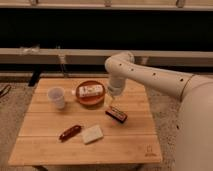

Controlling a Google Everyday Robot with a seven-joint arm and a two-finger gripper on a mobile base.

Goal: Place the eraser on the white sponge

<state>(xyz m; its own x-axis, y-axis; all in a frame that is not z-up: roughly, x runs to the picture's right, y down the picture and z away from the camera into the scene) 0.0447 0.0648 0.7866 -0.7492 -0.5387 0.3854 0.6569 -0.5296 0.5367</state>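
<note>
gripper (112, 104) hangs over the table (50, 150), right of centre, arm (150, 75) coming in from the right. fingers spread wide, nothing clamped between them. eraser (116, 114) lies directly under the fingertips, dark top up, at a slant on the wood; can't tell if the tips touch it. sponge (92, 134) is down-left of the fingers toward the near edge, near the eraser but apart from it, flat on the table. red sausage-shaped thing (69, 132) just left of the sponge, further from the fingers. plate (89, 101) just left of the fingers, holding a white block (90, 91) with reddish marks. cup (56, 97) beyond the plate, well left of the fingers, upright
</note>
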